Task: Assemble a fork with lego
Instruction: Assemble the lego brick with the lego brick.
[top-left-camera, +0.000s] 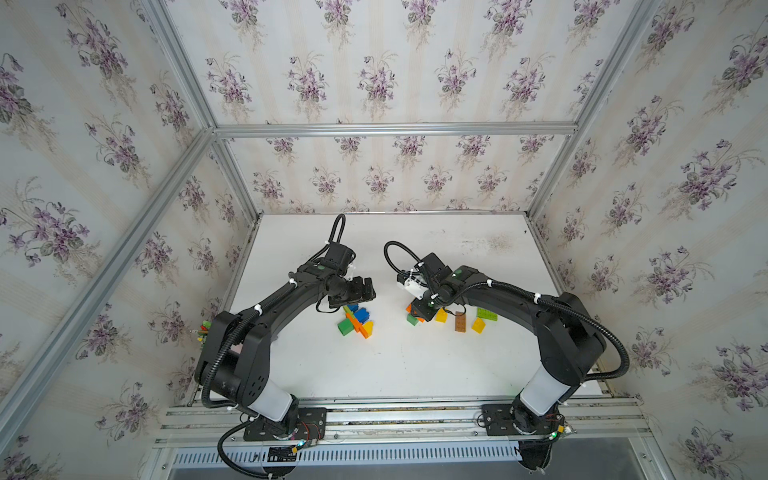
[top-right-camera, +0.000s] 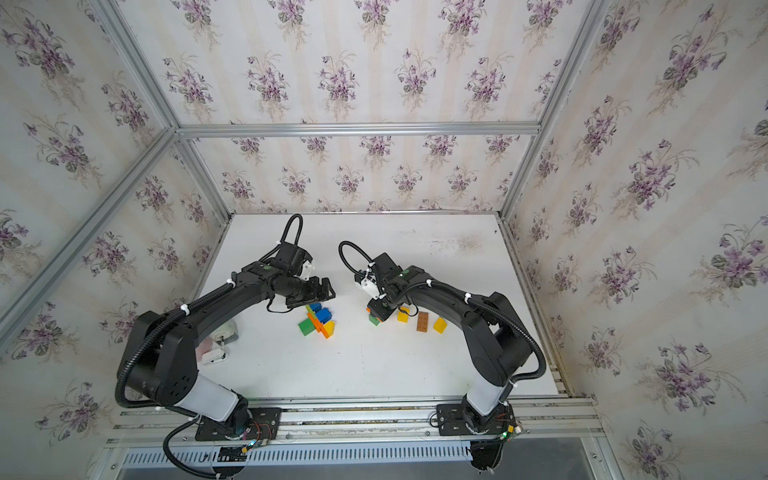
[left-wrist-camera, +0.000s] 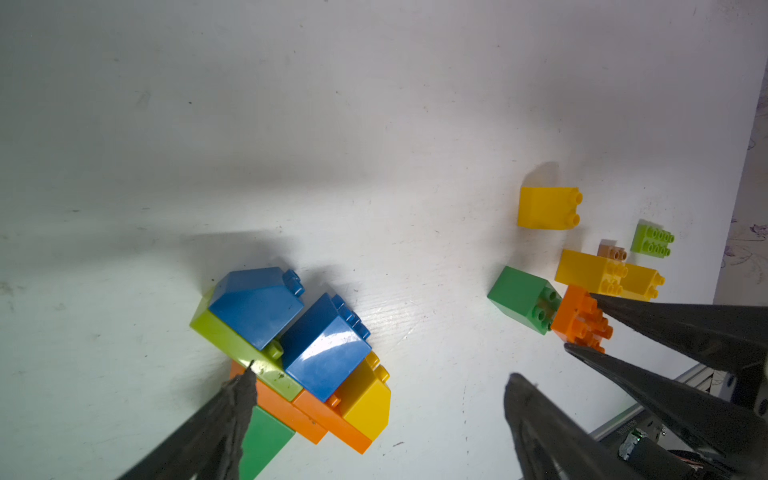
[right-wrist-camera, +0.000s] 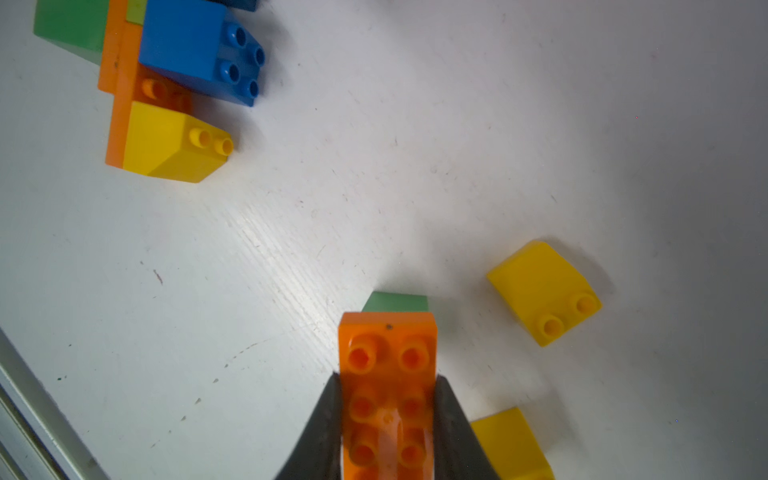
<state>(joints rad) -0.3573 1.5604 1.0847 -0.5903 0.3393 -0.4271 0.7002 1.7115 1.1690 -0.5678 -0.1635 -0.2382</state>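
Observation:
A joined lego cluster (top-left-camera: 356, 321) (top-right-camera: 318, 320) of blue, lime, orange, yellow and green bricks lies on the white table, left of centre. My left gripper (top-left-camera: 368, 289) (left-wrist-camera: 382, 374) hovers open just behind it, its fingers near the cluster's (left-wrist-camera: 299, 353) blue bricks without touching. My right gripper (top-left-camera: 415, 307) (right-wrist-camera: 387, 376) is shut on an oblong orange brick (right-wrist-camera: 388, 395) (left-wrist-camera: 582, 320), studs facing the wrist camera, low over the table. The brick's end is beside a green brick (right-wrist-camera: 395, 302) (top-left-camera: 412, 319).
Loose bricks lie under the right arm: three yellow (top-left-camera: 441, 316) (top-left-camera: 478, 325), a brown oblong (top-left-camera: 460, 321) and a lime one (top-left-camera: 486, 313). Coloured pens (top-left-camera: 203, 330) stand at the table's left edge. Papered walls enclose three sides, and an aluminium rail (top-left-camera: 399, 409) runs along the front.

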